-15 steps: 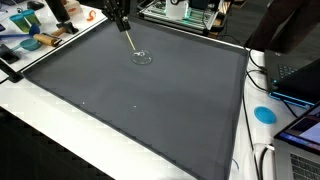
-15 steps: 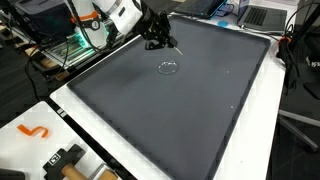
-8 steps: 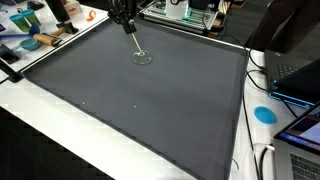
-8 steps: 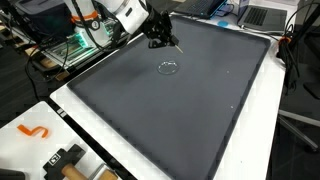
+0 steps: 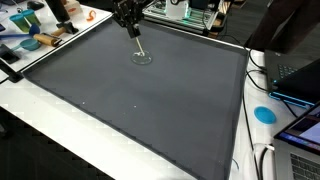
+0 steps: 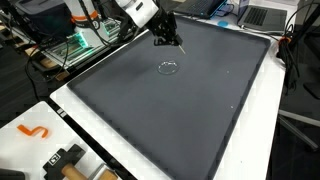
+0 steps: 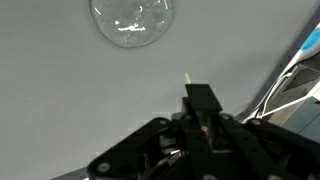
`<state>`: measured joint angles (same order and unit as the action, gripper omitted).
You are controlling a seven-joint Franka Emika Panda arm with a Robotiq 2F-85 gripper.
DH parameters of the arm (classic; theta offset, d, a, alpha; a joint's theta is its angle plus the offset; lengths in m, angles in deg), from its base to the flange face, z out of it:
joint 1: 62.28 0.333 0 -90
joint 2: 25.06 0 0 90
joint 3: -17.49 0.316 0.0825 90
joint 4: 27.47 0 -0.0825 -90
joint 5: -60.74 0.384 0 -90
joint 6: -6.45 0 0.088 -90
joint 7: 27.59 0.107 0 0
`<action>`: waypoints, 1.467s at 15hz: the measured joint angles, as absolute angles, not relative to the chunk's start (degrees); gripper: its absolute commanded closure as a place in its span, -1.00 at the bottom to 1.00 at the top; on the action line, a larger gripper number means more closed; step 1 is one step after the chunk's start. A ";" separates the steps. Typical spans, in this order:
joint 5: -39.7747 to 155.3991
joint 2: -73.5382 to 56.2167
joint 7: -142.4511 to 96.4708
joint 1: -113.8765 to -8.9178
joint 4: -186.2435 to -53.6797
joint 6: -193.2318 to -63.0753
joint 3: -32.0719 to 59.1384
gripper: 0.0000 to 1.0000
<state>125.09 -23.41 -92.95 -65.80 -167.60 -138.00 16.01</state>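
Hanging over the dark mat (image 5: 150, 115), the gripper (image 5: 128, 24) has its fingers pressed together on a thin pale stick (image 5: 137, 42). The stick slants down toward a clear glass dish (image 5: 143, 58) lying flat on the mat. In the wrist view the stick's tip (image 7: 187, 77) stands near the dish (image 7: 131, 20) but apart from it. In an exterior view the gripper (image 6: 169, 40) hangs just beyond the dish (image 6: 169, 67).
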 measured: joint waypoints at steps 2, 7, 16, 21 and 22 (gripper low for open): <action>123.76 -23.43 -90.58 -64.65 -167.69 -141.30 16.86 0.94; 112.45 -23.96 -79.55 -62.44 -167.79 -147.32 18.60 0.94; 81.37 -27.90 -55.38 -61.83 -167.69 -145.09 18.96 0.94; 70.45 -30.73 -47.67 -61.65 -166.72 -138.61 19.02 0.74; 69.09 -31.16 -46.54 -61.59 -166.42 -137.01 19.07 0.74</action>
<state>69.09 -31.16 -46.54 -61.59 -166.42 -137.01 19.07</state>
